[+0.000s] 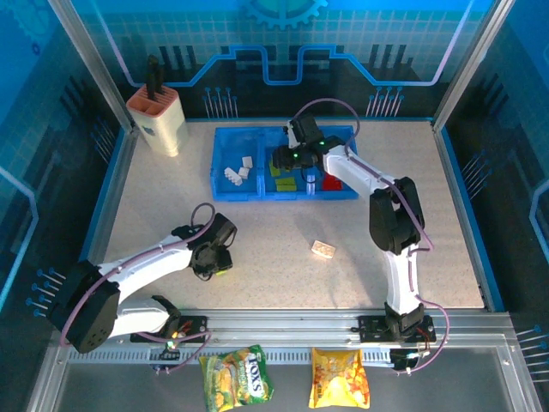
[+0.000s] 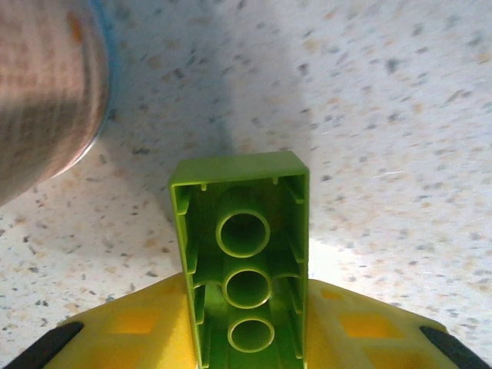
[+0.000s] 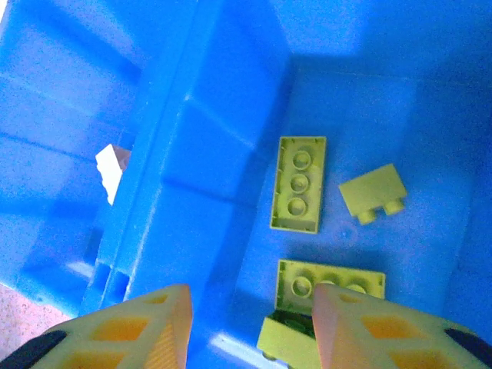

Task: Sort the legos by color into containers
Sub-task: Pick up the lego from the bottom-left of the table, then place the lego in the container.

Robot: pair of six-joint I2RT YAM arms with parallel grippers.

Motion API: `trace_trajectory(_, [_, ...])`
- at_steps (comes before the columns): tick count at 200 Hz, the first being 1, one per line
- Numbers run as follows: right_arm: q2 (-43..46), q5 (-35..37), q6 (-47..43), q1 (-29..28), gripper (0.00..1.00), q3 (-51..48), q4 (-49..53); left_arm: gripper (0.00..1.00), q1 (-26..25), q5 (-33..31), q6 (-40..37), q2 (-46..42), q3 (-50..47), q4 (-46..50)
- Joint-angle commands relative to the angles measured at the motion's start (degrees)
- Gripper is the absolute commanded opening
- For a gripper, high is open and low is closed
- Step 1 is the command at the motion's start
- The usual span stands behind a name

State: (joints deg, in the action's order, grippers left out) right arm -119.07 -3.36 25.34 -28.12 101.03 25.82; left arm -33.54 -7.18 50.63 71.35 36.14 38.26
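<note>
Left gripper, low left in the top view: jaws clamped on a lime green brick, hollow underside showing; right gripper: jaws parted, empty, above the middle compartment of the blue tray, which holds lime bricks; an apparently cream brick lies mid-tabletop.

The table is pale beige, speckled with grey and orange flecks, and the tray near its far edge is translucent blue. The tray's left compartment holds white bricks, the middle lime green bricks, the right red bricks. Another lime brick sits between the left gripper's yellow fingers, and a cream brick lies mid-table.
</note>
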Motion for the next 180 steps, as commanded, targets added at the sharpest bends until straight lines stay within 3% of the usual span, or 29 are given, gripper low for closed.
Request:
trace_trajectory(1, [4.48, 1.63, -1.09, -0.45, 0.46, -2.99, -0.16, 0.36, -0.21, 1.07, -2.72, 1.63, 3.74, 0.11])
trace_trajectory(180, [30.68, 11.90, 3.13, -1.10, 0.47, -32.90, 8.71, 0.36, -0.14, 5.32, -17.41, 21.58, 33.11, -0.96])
